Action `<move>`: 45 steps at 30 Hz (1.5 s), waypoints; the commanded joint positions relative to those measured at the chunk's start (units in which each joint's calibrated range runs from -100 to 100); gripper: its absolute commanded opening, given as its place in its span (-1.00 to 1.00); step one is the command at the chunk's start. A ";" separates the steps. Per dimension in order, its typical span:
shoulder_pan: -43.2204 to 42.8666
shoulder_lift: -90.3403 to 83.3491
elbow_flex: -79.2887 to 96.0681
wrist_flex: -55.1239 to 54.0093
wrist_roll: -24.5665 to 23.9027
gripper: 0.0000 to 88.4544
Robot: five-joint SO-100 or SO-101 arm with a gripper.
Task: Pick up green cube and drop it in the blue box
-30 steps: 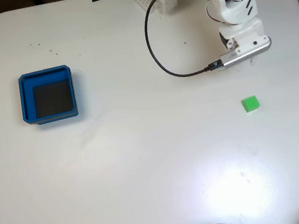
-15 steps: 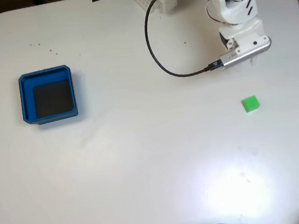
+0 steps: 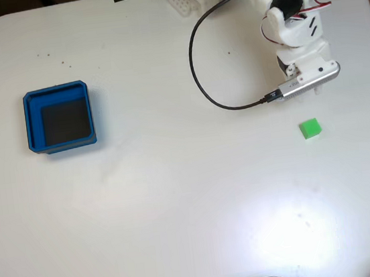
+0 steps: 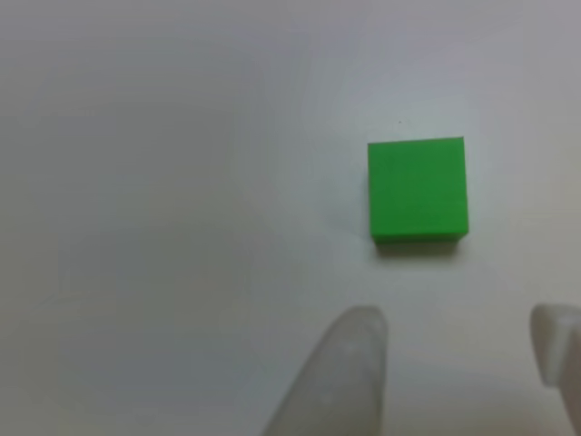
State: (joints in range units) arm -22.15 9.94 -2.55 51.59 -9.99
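The small bright green plastic cube sits alone on the white tabletop, far right of the square blue box. The white two-fingered hand is parted, empty; centre it over the cube before lowering.

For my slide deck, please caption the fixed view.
White arm's end effector poised above green cube, blue box far left on table.

A white table with rounded corners filled the fixed view; glare pooled toward 5 o'clock, and dark floor edged it at 12 o'clock
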 commanded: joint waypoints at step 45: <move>-0.30 17.32 -3.46 -22.28 0.00 -0.38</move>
State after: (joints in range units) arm -22.22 27.82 -2.55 31.82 -10.13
